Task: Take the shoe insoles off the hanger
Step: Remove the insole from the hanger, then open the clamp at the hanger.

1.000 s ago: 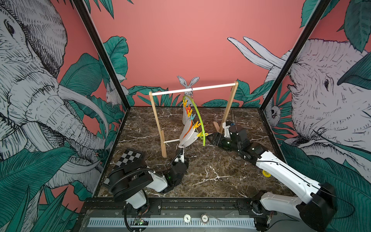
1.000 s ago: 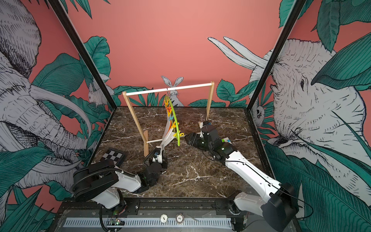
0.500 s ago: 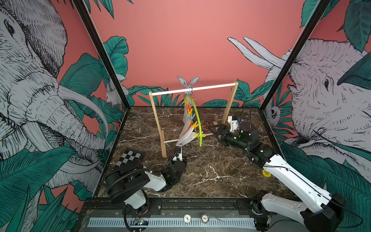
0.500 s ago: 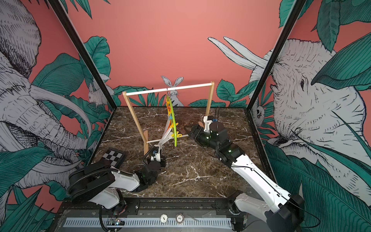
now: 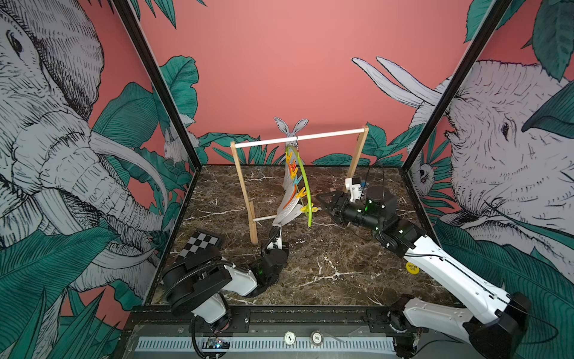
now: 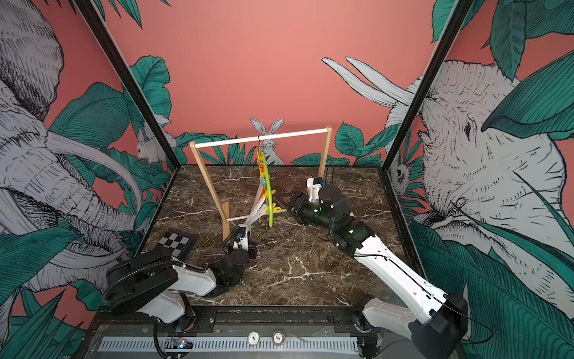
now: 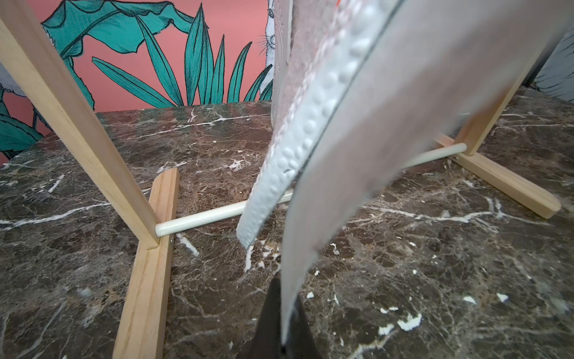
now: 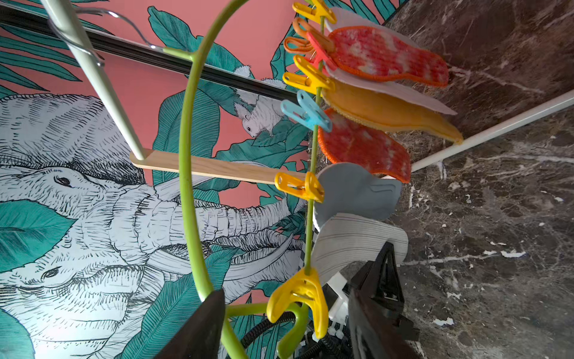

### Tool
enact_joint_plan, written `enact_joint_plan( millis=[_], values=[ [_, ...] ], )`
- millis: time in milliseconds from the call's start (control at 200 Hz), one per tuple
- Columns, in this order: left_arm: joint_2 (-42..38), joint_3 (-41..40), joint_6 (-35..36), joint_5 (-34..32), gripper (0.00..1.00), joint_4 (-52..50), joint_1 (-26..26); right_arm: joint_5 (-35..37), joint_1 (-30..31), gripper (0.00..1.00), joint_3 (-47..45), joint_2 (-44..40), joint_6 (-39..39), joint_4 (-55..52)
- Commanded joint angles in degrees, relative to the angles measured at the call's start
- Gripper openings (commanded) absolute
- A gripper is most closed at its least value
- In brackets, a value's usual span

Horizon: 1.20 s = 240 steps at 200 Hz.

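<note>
The left gripper (image 7: pixel 284 310) has its jaws pressed together on the lower tip of a smooth pale insole (image 7: pixel 372 140), which slants up towards the hanger. Just beside it hangs a white dimpled insole (image 7: pixel 298 140). The right gripper (image 8: pixel 285 329) has its jaws spread either side of the lowest yellow peg (image 8: pixel 298 298) and the curled lower end of the thin lime-green hanger (image 8: pixel 186 140). Further up the arc, small plastic pegs hold a grey-blue insole (image 8: pixel 354 189), two fuzzy red-orange insoles (image 8: pixel 388 56) and a yellowish insole (image 8: pixel 388 108). The hanger's wire hook hangs on the white bar (image 5: pixel 298 138) of the wooden rack (image 5: pixel 242 180), which stands on the veined brown marble tabletop (image 5: pixel 326 255).
</note>
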Motion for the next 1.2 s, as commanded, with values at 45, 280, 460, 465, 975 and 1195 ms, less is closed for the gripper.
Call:
enact_joint_plan(
  millis=[45,280,460,465,975,1195],
  values=[
    [0.63,0.89,-0.75,-0.07,0.0,0.86,0.34,-0.07,0.89,0.62,0.64,0.82,0.42,1.41],
    [1.0,0.93,-0.91,-0.09,0.0,1.13,0.42,0.09,1.72,0.6,0.61,1.7,0.68,1.75],
    [1.24,0.95,-1.0,0.04,0.0,1.26,0.42,0.07,2.38,0.57,0.49,2.11,0.85,2.08],
    [1.25,0.96,-1.0,0.03,0.0,1.24,0.42,0.15,2.38,0.57,0.5,2.11,0.84,2.09],
    [1.4,0.79,-1.32,0.21,0.0,1.26,0.42,0.52,3.48,0.47,-1.27,3.42,2.25,4.51],
    [1.18,0.78,-1.24,0.1,0.0,1.16,0.42,0.86,3.61,0.42,-1.69,3.65,2.37,4.72]
  ],
)
